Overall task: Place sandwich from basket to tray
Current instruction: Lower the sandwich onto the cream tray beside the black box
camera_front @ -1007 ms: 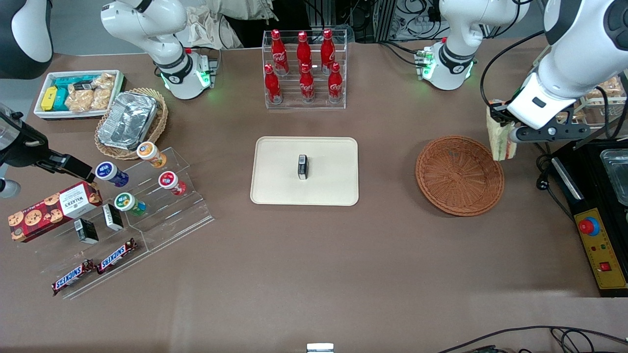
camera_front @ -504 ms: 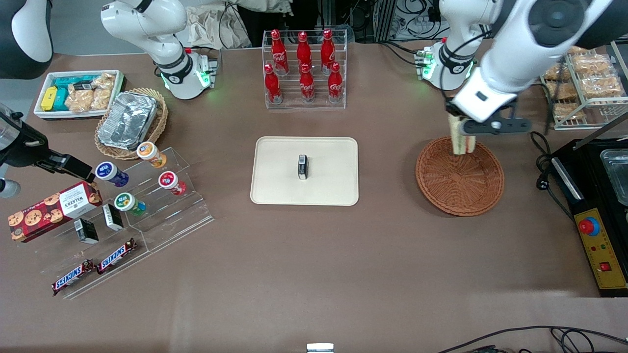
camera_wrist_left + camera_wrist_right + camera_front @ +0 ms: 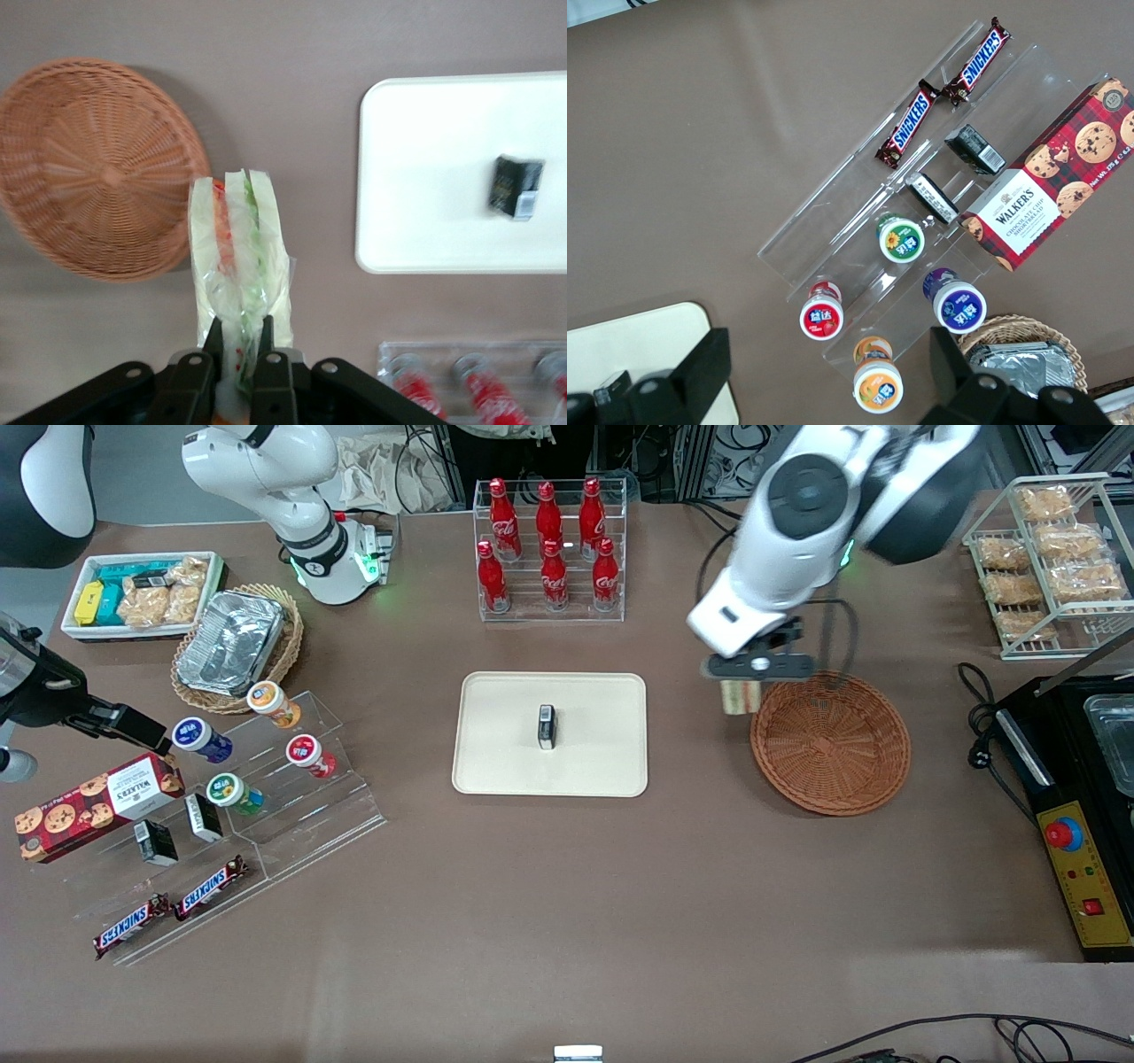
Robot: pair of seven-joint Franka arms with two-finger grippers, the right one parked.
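Reddish-brown wicker, the round basket [image 3: 830, 744] sits with nothing in it toward the working arm's end of the table. The cream tray [image 3: 549, 733] at the table's middle holds only a small dark box [image 3: 547, 726] standing near its centre. The gripper [image 3: 742, 687] hangs above the bare table between tray and basket, just beside the basket's rim, its two fingers pinched on the sandwich [image 3: 740, 695], which is lifted clear of the table. From the front only a pale stub of the sandwich shows under the black fingers [image 3: 753, 665]. The left wrist view shows more: the sandwich [image 3: 239, 266] is in clear wrap, white bread with orange and green layers, clamped at its lower end between the fingers [image 3: 205, 376], with the basket [image 3: 97, 168] and the tray [image 3: 461, 173] both apart from it. Toward the parked arm's end, a lighter wicker basket [image 3: 288, 642] holds a foil container [image 3: 232, 640], and a white bin [image 3: 80, 593] holds packaged snacks. A clear rack [image 3: 549, 549] holds red bottles.
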